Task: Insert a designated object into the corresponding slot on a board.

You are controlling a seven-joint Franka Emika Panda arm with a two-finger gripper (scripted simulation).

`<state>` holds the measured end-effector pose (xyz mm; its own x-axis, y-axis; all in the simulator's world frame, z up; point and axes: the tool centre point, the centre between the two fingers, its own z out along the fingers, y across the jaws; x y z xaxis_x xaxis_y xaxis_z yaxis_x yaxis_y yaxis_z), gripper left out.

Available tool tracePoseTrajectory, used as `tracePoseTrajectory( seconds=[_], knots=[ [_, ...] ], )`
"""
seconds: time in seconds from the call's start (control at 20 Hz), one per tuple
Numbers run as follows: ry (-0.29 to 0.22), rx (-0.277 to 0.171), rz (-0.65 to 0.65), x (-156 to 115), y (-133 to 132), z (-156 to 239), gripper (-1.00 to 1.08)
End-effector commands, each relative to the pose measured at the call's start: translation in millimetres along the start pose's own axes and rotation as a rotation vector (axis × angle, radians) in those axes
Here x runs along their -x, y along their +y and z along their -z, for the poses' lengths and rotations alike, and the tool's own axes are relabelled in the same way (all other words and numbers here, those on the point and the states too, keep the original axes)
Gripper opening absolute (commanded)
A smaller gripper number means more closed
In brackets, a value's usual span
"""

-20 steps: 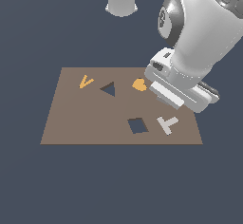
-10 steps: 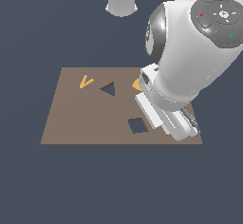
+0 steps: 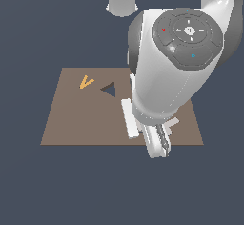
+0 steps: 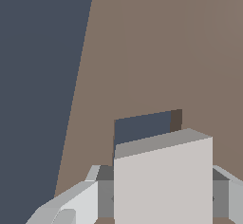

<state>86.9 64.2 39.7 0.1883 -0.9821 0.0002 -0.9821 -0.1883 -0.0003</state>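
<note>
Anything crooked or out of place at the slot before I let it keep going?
Nothing looks damaged. In the wrist view the hand holds the grey square block just short of the dark square slot, with their edges roughly parallel. In the exterior view the arm hides both.

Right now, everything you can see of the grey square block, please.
The grey square block shows only in the wrist view: a light grey, flat-faced, matte solid with a slightly darker top face and sharp edges. It sits between the fingers of the hand, which flank it on both sides, so it looks gripped. It hangs over the brown board, with the dark square slot just past its far edge. The arm hides it in the exterior view.
</note>
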Motion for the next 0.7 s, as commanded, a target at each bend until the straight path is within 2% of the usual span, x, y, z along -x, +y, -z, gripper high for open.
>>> tracePoseTrajectory(
  seconds=[0.0, 0.65],
  knots=[
    [0.000, 0.000, -0.040, -8.1, -2.4, 0.6, -1.00],
    [0.000, 0.001, -0.062, -13.4, -2.5, -1.7, -1.00]
  ],
)
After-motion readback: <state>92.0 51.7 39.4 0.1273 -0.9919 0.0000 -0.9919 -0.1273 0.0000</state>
